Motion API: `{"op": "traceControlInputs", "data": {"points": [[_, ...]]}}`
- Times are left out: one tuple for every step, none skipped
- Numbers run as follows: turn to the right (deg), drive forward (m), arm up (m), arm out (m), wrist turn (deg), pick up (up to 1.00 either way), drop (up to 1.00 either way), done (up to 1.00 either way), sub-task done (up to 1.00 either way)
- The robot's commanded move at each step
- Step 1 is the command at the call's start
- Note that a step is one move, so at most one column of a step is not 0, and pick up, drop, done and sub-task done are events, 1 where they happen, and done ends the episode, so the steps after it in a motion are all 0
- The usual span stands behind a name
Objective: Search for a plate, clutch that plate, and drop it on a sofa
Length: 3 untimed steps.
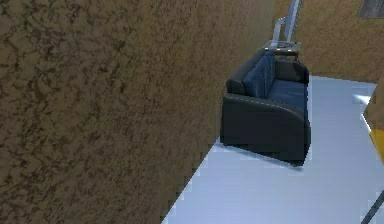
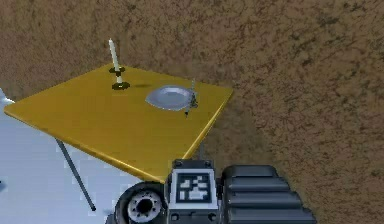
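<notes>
Gripper (image 2: 143,207) at the arm side view's bottom edge, far end indistinct; whether it holds anything cannot be told. Plate (image 2: 170,97) lies well apart, straight outward, on the yellow table (image 2: 80,115); arm extension judged necessary.

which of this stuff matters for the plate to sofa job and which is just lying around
For the job:
- plate, sitting on the yellow table
- dark sofa along the brown wall

Just lying about:
- candle standing on the same table
- small table with a screen on it behind the sofa
</notes>
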Motion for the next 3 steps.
{"op": "traceControlInputs", "data": {"points": [[0.0, 0.0, 0.0, 0.44, 0.0, 0.0, 0.0, 0.0, 0.0], [0.0, 0.0, 0.0, 0.0, 45.0, 0.0, 0.0, 0.0, 0.0], [0.0, 0.0, 0.0, 0.0, 45.0, 0.0, 0.0, 0.0, 0.0]]}}
